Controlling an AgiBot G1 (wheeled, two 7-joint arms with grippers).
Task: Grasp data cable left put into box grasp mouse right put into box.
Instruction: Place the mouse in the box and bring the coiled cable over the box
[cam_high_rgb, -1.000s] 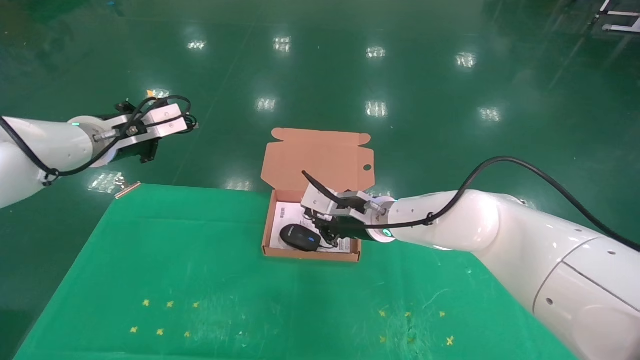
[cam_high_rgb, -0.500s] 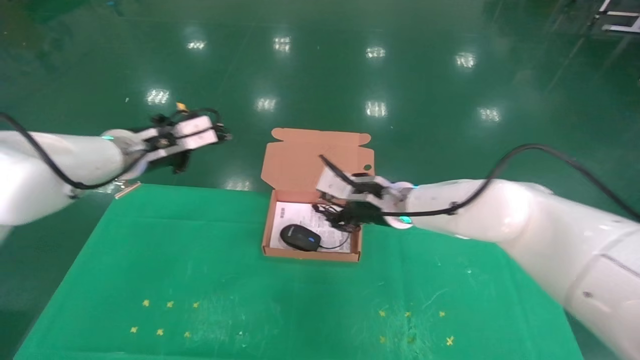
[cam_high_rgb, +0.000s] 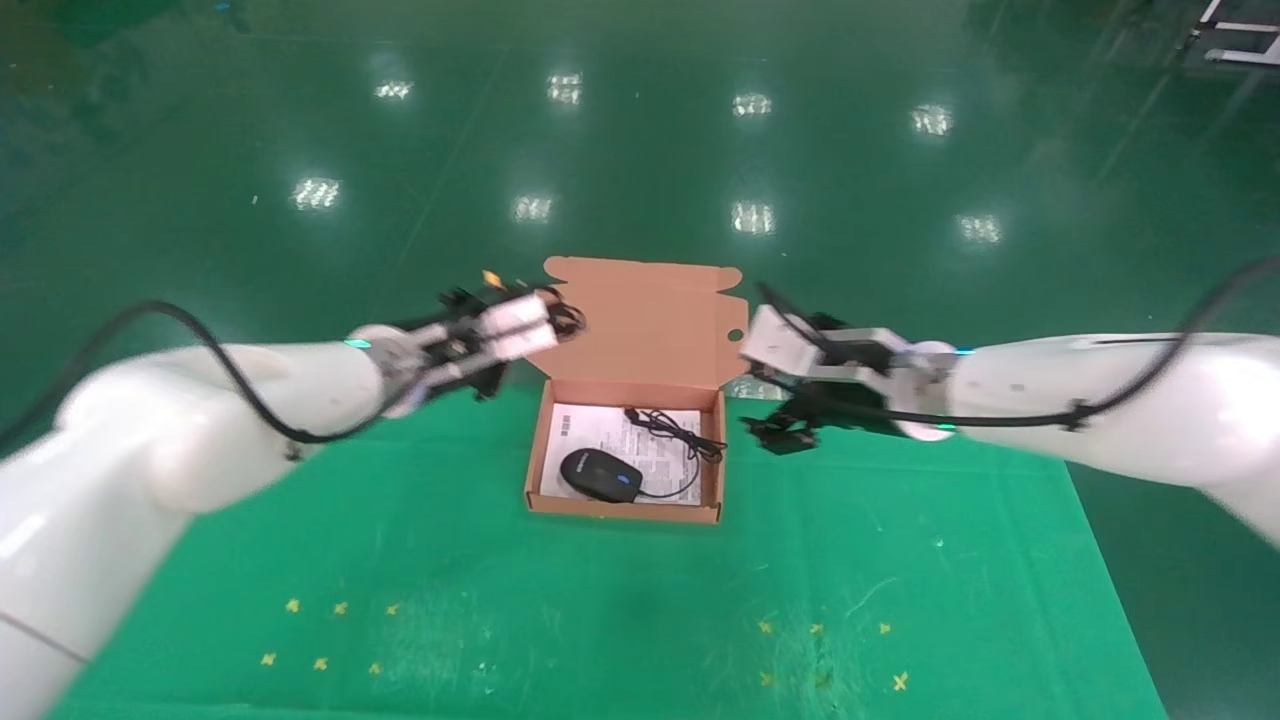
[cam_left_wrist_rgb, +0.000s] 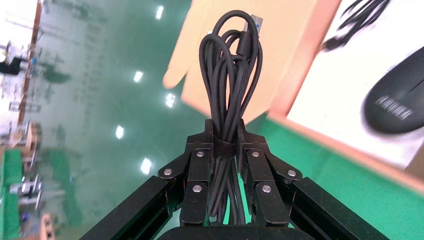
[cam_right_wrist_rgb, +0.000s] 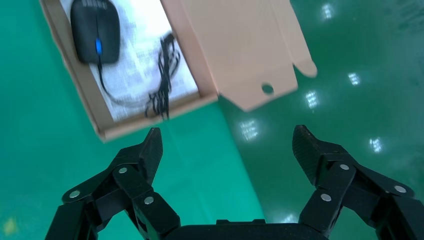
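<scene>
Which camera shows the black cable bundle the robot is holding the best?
The left wrist view: the data cable fills it, its loops clamped in the left gripper. The head view shows only a small dark blur at that gripper. The right wrist view doesn't show it.

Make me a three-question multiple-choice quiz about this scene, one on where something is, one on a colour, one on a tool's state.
1. Where is the mouse?
A. on the green cloth
B. inside the box
C. in the right tool

2. What colour is the spot at the mouse's wheel?
A. blue
B. red
C. white

3. What is the left tool doing?
A. hanging open and empty
B. pressing the box lid
C. gripping the data cable

Answers:
1 B: the mouse lies on the leaflet in the box.
2 A: the right wrist view shows a blue mark.
3 C: the looped bundle sits clamped between its fingers, while the right tool is open and empty.
</scene>
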